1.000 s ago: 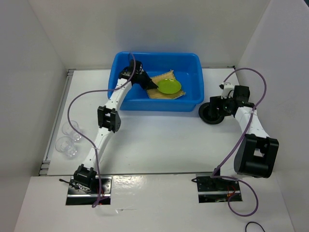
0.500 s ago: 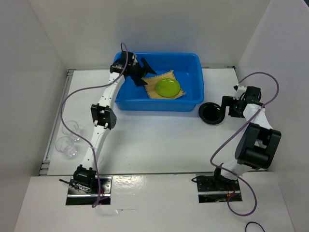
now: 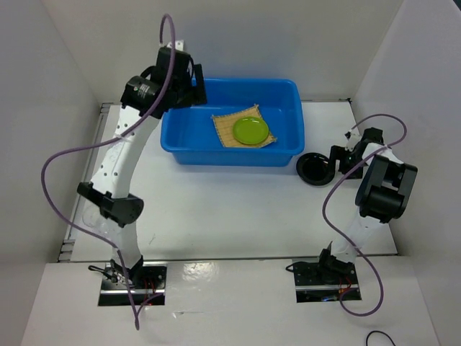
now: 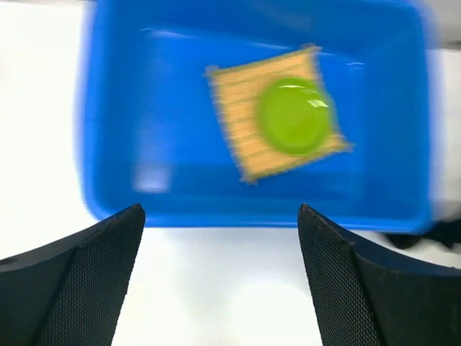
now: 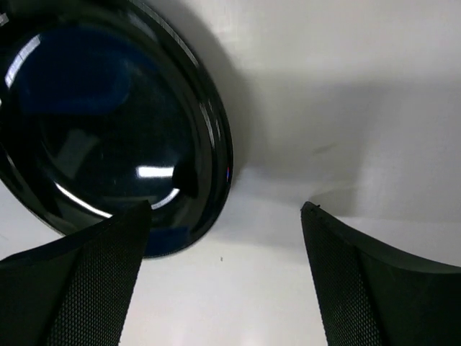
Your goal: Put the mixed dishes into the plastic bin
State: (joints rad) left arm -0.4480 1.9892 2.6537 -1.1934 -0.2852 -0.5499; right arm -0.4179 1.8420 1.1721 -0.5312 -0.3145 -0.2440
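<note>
Glass cups, nearest item: I am not making them out at the left edge of the desk point(image 3: 230, 209), because my left elbow is now standing over that spot. No cup is showing inside the bin, so I am counting both as still to fetch.

Further out on the right, the black dish point(image 3: 315, 169) is sitting on the desk just beside the bin's right end, outside it. My right pincer point(image 5: 225, 209) is now sitting low beside it, jaws spread wide and gripping nothing. One finger is lying over the dish's rim, the other over bare desk. A second ago this arm was reaching over the dish; it is now drawn back to the dish's right side.

Beyond that, the blue plastic bin point(image 3: 191, 133) is holding the tan bamboo mat point(image 3: 225, 130), with the lime-green plate point(image 3: 251, 130) lying flat on top of it.

Farthest out, my left pincer point(image 4: 220, 209) is hanging high above the bin's left end, jaws wide apart and empty. A second ago it was down in the bin, closed at the plate.

Reading: plate released and staying put, so mat and plate are done. I am judging the black dish next, then the cups.
</note>
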